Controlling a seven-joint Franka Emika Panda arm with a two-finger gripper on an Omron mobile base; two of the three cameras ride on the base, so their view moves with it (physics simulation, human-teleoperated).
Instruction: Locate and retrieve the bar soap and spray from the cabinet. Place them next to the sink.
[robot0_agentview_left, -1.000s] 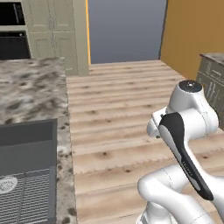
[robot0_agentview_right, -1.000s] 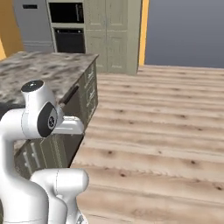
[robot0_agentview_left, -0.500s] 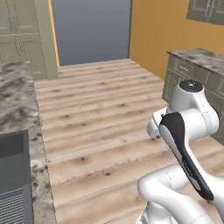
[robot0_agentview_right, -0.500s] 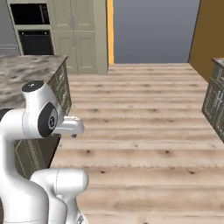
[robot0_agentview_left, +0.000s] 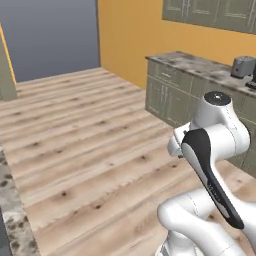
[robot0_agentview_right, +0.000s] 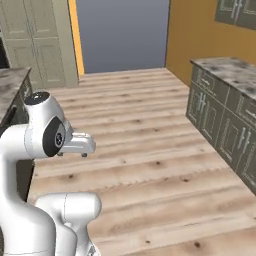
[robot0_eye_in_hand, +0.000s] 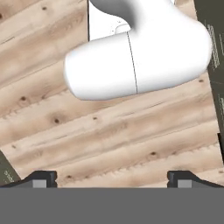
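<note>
Wooden floor (robot0_eye_in_hand: 109, 131) is filling the view — gripper (robot0_eye_in_hand: 112, 178) is hanging wide open, empty, tucked for driving I'd guess.

No readable text, label, brand, number or sign appears anywhere in these views.
</note>
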